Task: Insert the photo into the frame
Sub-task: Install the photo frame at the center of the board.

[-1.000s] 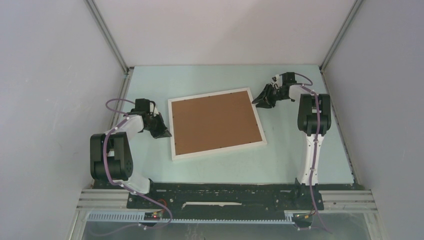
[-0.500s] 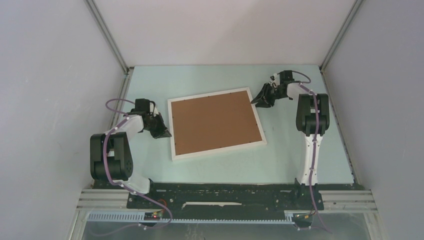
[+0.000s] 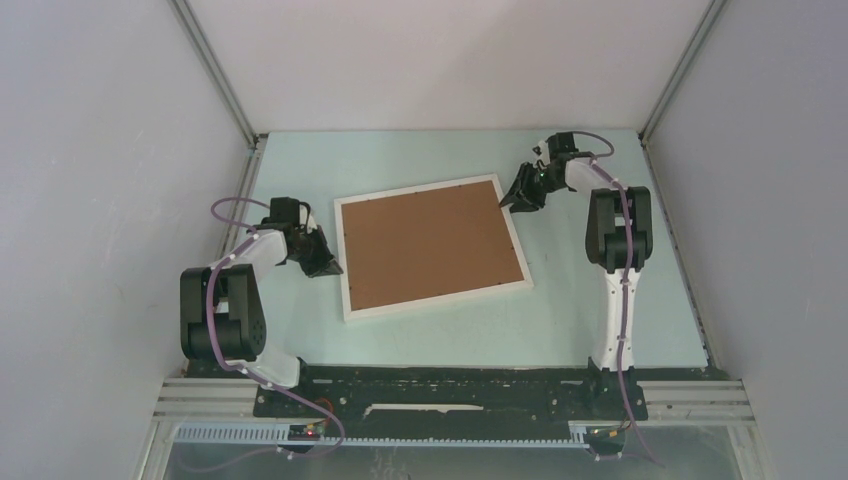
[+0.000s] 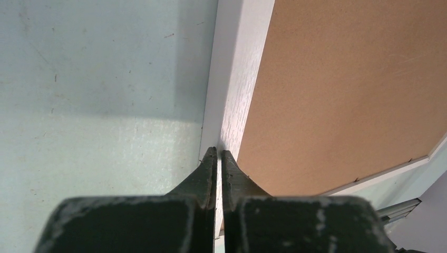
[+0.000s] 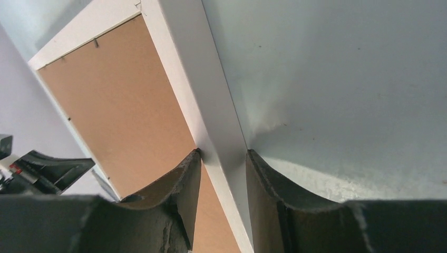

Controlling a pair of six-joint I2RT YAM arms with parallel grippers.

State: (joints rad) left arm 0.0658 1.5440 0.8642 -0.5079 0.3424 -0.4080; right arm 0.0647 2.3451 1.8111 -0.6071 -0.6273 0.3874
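The white frame (image 3: 342, 262) lies flat mid-table with a brown backing board (image 3: 430, 243) filling it. The photo is hidden. My left gripper (image 3: 338, 270) is shut with nothing in it, its tips touching the frame's left rim (image 4: 237, 79); in the left wrist view the left gripper (image 4: 219, 153) shows the two tips pressed together at that rim. My right gripper (image 3: 512, 205) sits at the frame's far right corner. In the right wrist view the right gripper (image 5: 222, 154) straddles the rim (image 5: 195, 68), one finger on the board side and one on the table side, both touching it.
The pale green tabletop (image 3: 600, 300) is boxed in by grey walls on the left, back and right. Metal posts stand at the back corners (image 3: 250, 135). The arm bases sit on a black rail (image 3: 450, 390) at the near edge.
The right arm has swung a little to the left, turning its gripper at the frame's far right corner. The left arm and the frame have stayed where they were.
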